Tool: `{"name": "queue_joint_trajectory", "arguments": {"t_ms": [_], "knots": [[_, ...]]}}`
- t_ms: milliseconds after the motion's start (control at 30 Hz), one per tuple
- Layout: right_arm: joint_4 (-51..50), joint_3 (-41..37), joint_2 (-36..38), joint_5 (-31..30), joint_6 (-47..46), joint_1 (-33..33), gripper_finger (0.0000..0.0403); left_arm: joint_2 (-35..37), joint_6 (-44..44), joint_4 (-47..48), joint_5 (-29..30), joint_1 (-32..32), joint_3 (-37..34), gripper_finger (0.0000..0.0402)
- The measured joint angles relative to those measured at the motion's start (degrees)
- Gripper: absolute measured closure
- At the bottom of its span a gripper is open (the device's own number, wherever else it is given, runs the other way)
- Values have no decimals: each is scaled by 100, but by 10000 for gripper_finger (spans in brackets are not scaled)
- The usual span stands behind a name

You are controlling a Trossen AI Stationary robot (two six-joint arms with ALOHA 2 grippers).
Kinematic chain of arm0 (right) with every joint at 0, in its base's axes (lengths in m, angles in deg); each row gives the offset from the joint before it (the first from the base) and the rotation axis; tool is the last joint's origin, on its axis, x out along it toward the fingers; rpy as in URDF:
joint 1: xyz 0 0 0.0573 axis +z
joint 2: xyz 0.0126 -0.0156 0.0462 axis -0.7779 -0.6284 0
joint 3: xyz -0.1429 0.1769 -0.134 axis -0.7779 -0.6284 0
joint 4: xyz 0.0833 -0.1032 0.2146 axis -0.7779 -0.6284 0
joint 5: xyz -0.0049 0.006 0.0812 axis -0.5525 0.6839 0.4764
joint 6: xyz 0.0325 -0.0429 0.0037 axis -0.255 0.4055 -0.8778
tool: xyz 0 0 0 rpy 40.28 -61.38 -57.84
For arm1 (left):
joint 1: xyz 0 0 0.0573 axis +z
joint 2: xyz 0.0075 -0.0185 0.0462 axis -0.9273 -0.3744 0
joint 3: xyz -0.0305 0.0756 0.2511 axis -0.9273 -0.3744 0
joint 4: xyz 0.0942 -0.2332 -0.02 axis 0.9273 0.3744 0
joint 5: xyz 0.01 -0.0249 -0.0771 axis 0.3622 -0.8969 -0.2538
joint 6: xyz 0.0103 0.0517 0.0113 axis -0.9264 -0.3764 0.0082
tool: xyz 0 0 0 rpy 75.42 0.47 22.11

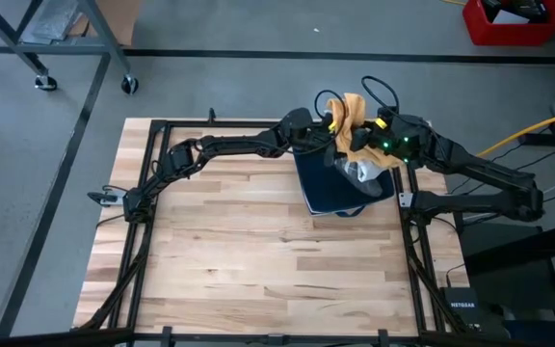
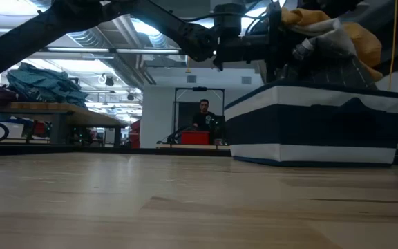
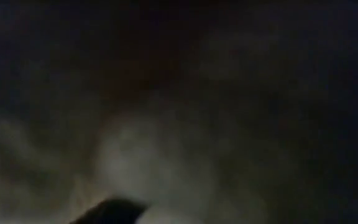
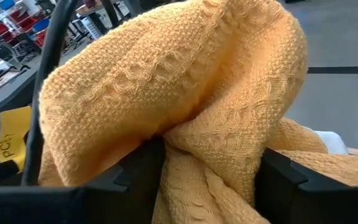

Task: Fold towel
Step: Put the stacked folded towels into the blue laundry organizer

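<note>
A yellow knitted towel is bunched in the air over a dark blue basket with white bands, which stands on the table's far right part. Both grippers meet at the towel. My left gripper reaches in from the left and is buried in the bunch; its wrist view shows only dark, blurred cloth. My right gripper comes from the right and is shut on the towel. In the low view the towel sits above the basket's rim. My left gripper is in the towel's left side, coming roughly level from the table's left. The cloth covers its fingers, so the part and the kind of hold do not show. My right gripper pinches a thick bunch of several folds between its two fingers. It comes from the table's right, slanting slightly down. The towel is lifted clear of the table and bulges slack above the fingers.
Pale cloth lies in the basket under the grippers. Bare wooden tabletop stretches toward the near and left edges. A dark frame rail runs along the table's sides. A person stands far behind the table.
</note>
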Motion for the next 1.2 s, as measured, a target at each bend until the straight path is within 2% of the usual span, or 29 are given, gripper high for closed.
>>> {"name": "queue_joint_trajectory", "arguments": {"t_ms": [167, 467, 733, 867, 1200], "knots": [[18, 0, -7, -174, -2, 3, 201, 0, -22, 23, -5, 7, -4, 314], [21, 0, 16, -113, -25, 1, 201, 0, -97, 22, -38, 10, -7, 314], [61, 0, 360, -49, 123, 1, 201, 0, -259, -36, -60, 33, -7, 314], [17, 0, 498, -208, 319, 1, 201, 0, -326, -23, -55, 35, -7, 314], [-136, 0, 606, -124, 315, -1, 201, -6, -322, -30, -57, 109, -7, 314]]}}
